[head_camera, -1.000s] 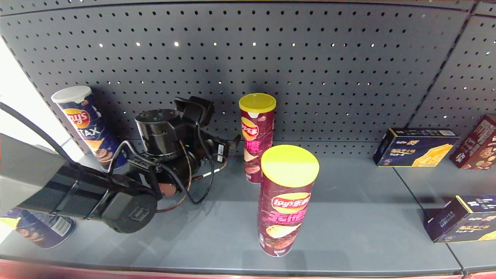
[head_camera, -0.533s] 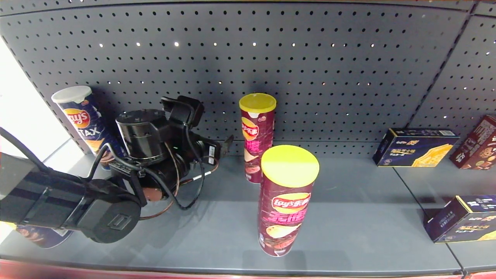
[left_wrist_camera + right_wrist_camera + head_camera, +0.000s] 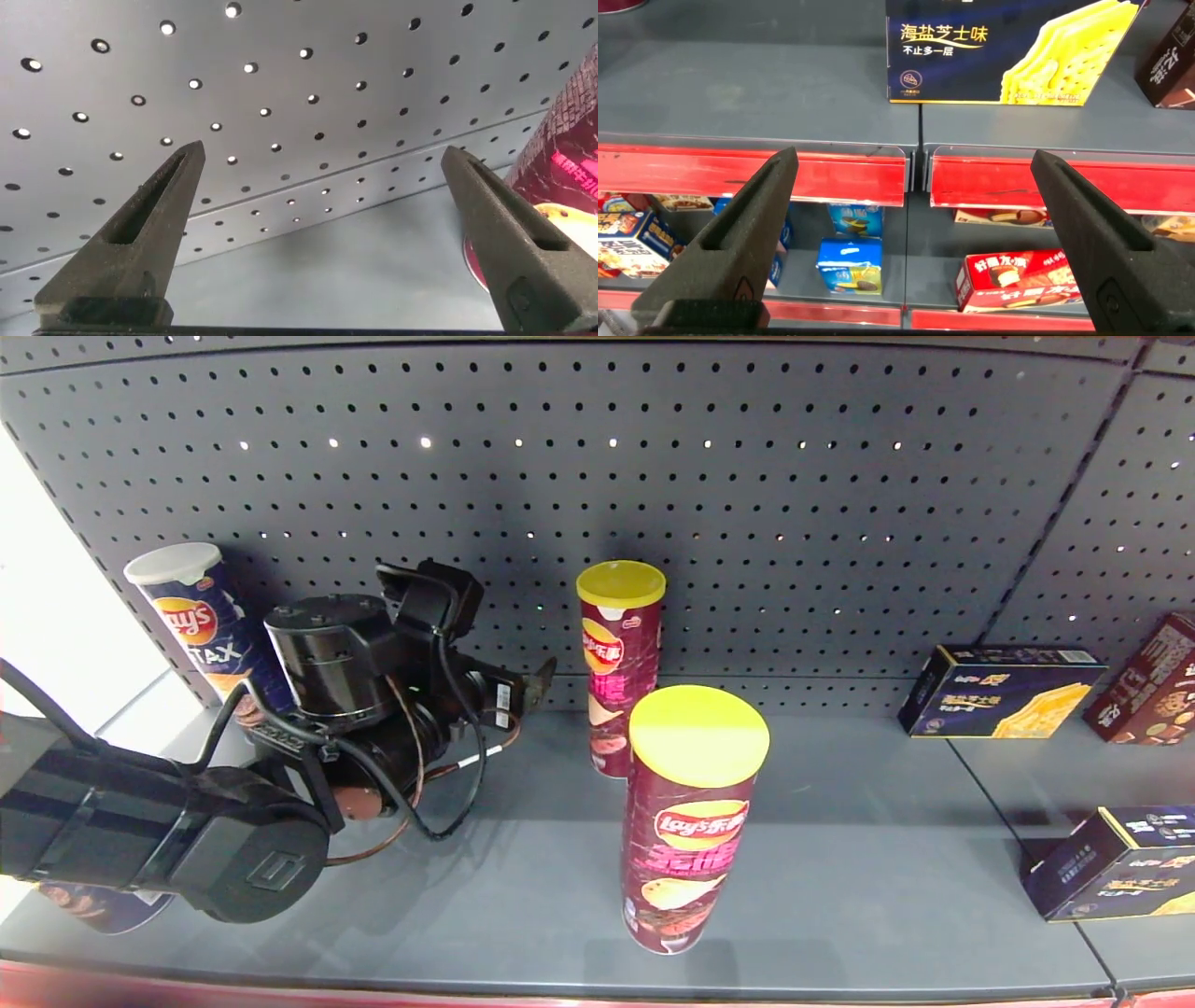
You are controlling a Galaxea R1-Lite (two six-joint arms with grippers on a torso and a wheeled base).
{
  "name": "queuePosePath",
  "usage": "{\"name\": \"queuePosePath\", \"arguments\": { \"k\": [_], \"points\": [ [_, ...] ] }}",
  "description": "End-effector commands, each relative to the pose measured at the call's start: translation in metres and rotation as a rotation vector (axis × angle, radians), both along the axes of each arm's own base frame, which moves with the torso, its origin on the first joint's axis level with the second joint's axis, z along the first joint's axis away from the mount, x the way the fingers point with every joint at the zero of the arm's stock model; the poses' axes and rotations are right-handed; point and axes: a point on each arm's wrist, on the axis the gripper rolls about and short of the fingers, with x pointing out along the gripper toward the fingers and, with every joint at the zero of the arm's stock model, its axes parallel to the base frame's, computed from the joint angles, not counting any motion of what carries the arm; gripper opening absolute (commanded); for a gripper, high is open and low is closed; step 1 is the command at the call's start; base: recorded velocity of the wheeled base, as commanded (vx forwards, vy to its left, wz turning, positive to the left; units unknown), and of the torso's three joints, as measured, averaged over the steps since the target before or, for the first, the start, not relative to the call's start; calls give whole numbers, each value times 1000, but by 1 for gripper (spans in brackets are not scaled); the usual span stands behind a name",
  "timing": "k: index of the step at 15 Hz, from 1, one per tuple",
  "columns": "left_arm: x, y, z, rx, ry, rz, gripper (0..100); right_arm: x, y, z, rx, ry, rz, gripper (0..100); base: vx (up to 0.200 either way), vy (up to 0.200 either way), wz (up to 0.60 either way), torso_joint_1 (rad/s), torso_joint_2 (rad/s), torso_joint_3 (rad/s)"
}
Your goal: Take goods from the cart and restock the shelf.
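Grey perforated back panel [image 3: 747,476] spans the full width behind the grey shelf [image 3: 840,896].

The left arm lies over the shelf's left half. The left gripper [image 3: 539,675] sits near the rear edge and points at the rear maroon can [image 3: 618,672], just short of it. The left wrist view shows the left gripper [image 3: 322,154] with its fingers spread wide. Between them appear only the back panel [image 3: 280,93] and the shelf [image 3: 355,271]. The rear maroon can [image 3: 561,177] stands just outside one finger, not touching it.

Goods on the shelf, head view:
- Front maroon can [image 3: 686,840]: upright, yellow lid, near the front edge at mid-width.
- Rear maroon can: upright, yellow lid, directly behind it and close to the back panel.
- Blue can [image 3: 210,635]: upright, white lid, rear left corner.
- Second blue can [image 3: 93,905]: front left corner, mostly hidden under the arm.
- Dark blue box [image 3: 1004,691]: rear edge, right of centre.
- Second dark blue box [image 3: 1111,863]: front right.
- Maroon box [image 3: 1153,681]: rear right, cut off by the frame.

The right wrist view shows the right gripper [image 3: 915,157] with its fingers likewise wide apart, holding nothing. It faces red edge strips [image 3: 840,173] of the shelving. A blue-and-yellow box [image 3: 1008,47] sits above the strips. Whether it is one of the boxes listed above cannot be told. Below the strips lie a blue packet [image 3: 848,264] and a red box [image 3: 1018,278].
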Motion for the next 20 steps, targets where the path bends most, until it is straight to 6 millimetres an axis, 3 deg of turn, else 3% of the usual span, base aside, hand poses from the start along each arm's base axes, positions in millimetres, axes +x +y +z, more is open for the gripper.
{"name": "queuePosePath", "arguments": {
  "k": [1, 6, 9, 16, 20],
  "points": [
    [-1, -1, 2, -2, -4, -6, 100, 0, 0, 0, 0, 1, 2, 100, 0, 0, 0, 0, 0, 0],
    [-5, -4, 5, -2, -7, -19, 100, 0, 0, 0, 0, 1, 1, 100, 0, 0, 0, 0, 0, 0],
    [-15, -23, 7, 4, 3, -82, 100, 0, 0, 0, 0, 1, 1, 100, 0, 0, 0, 0, 0, 0],
    [-11, -26, 1, 11, 17, -87, 100, 0, 0, 0, 0, 1, -1, 100, 0, 0, 0, 0, 0, 0],
    [-20, -29, -8, 29, 49, -105, 100, 0, 0, 0, 0, 1, 2, 100, 0, 0, 0, 0, 0, 0]
  ]
}}
